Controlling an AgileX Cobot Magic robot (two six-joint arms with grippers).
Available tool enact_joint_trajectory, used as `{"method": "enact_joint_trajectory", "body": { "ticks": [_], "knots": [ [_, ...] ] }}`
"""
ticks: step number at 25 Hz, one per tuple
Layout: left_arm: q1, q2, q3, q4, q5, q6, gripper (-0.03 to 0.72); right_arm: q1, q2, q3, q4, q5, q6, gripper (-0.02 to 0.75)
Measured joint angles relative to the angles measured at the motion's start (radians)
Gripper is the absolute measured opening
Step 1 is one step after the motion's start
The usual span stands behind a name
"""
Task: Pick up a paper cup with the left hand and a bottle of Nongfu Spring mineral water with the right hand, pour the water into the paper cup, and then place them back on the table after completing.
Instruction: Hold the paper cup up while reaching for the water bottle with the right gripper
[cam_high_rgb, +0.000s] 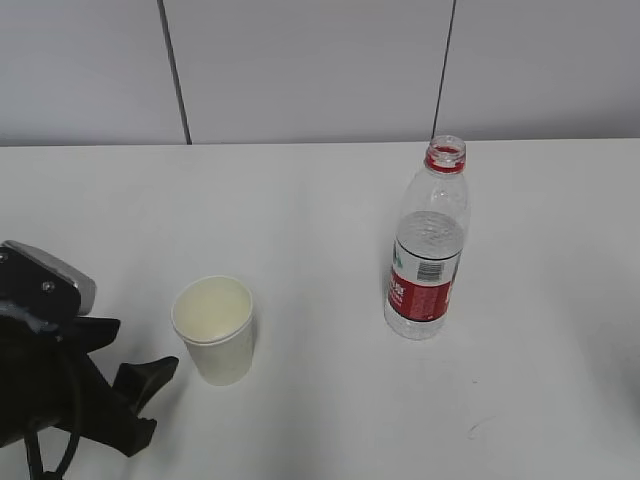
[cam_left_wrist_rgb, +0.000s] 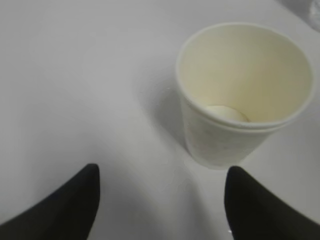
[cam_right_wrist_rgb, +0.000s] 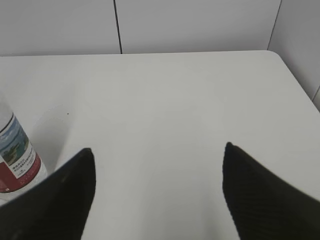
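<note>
A large plain white tabletop (cam_high_rgb: 300, 200) fills most of the scene, backed at its far edge by a pale grey panelled wall (cam_high_rgb: 300, 60) with two dark vertical seams.

At the near left corner of the exterior view sits the left arm's black two-fingered claw (cam_high_rgb: 140, 385) with its grey metal block (cam_high_rgb: 50, 275). Its fingers point to the right toward the cup and stand spread wide apart with nothing between them. In the left wrist view the same claw (cam_left_wrist_rgb: 160, 200) shows as two dark fingertips (cam_left_wrist_rgb: 75, 200) at the bottom of the frame, well separated, with the cup just beyond them and off toward the right tip, not touched.

The clear plastic water bottle with a red label and a red neck ring (cam_high_rgb: 428, 245) stands upright on the tabletop right of centre, uncapped, with clear colourless water (cam_high_rgb: 430, 230) reaching up to its shoulder. In the right wrist view only its lower part (cam_right_wrist_rgb: 15, 155) appears at the left edge.

The right arm's black claw (cam_right_wrist_rgb: 157, 190) is seen only in its own wrist view: its two tips are spread wide over bare tabletop, gripping nothing, with the bottle just beside the left tip.

The small white paper cup (cam_high_rgb: 214, 330) stands upright on the tabletop left of centre, well apart from the bottle.
</note>
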Motion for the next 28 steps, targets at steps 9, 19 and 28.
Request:
{"method": "enact_joint_trajectory", "body": {
  "ticks": [9,19,28],
  "knots": [
    [-0.014,0.111,0.000,0.193,-0.139,0.000,0.531,0.060,0.000,0.000,-0.002,0.000,0.000,0.587],
    [-0.014,0.315,-0.008,0.213,-0.483,-0.108,0.641,0.070,0.038,0.006,-0.022,-0.002,0.000,0.587],
    [-0.014,0.401,-0.024,0.221,-0.510,-0.155,0.633,0.070,0.053,0.006,-0.022,-0.015,0.000,0.587]
  ]
}}
